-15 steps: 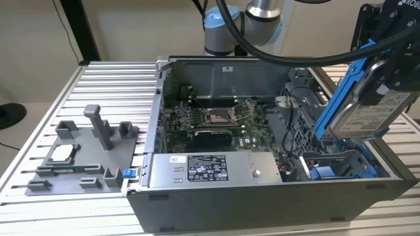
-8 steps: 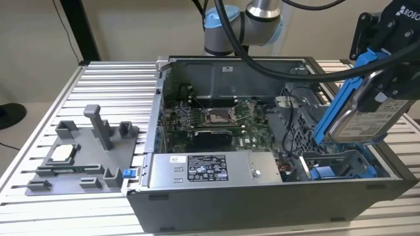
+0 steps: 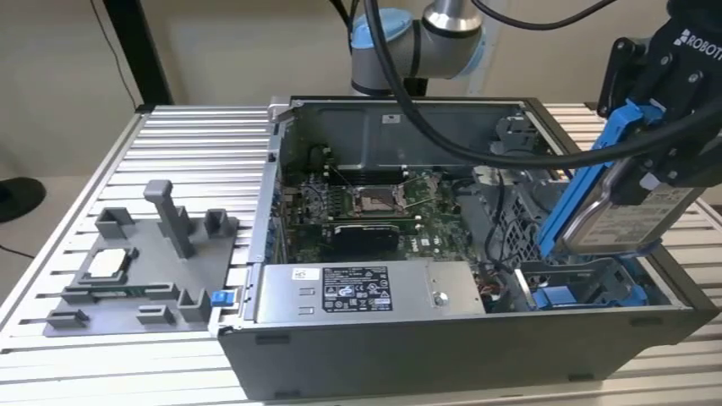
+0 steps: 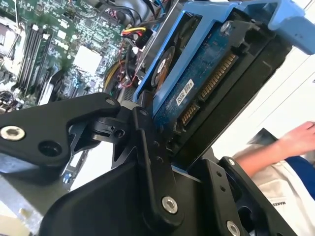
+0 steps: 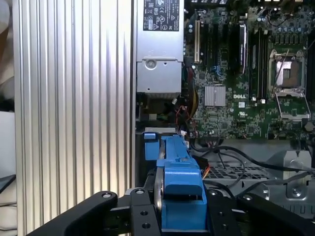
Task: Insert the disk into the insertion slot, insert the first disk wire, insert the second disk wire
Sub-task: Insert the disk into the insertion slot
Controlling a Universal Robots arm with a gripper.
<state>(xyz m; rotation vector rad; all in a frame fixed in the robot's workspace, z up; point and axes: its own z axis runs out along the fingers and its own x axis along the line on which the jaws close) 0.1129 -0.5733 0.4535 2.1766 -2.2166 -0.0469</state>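
The open computer case (image 3: 451,355) lies on the slatted table (image 3: 192,135). Its motherboard (image 3: 373,203) is exposed, and a grey power-supply box (image 3: 361,292) sits along the wall nearest the exterior camera. At the exterior view's right the gripper (image 3: 660,165), partly cut off by the frame edge, is clamped on the disk (image 3: 620,220). The disk hangs tilted in its blue carrier (image 3: 587,178) above the blue bay (image 3: 587,292). Whether its lower edge touches the bay cannot be told. In the second wrist view a person's hand (image 4: 298,137) shows beyond the disk, its arm cut off at the edge.

A beige wall (image 3: 226,42) (plain) backs the ribbed aluminium table (image 3: 192,144).
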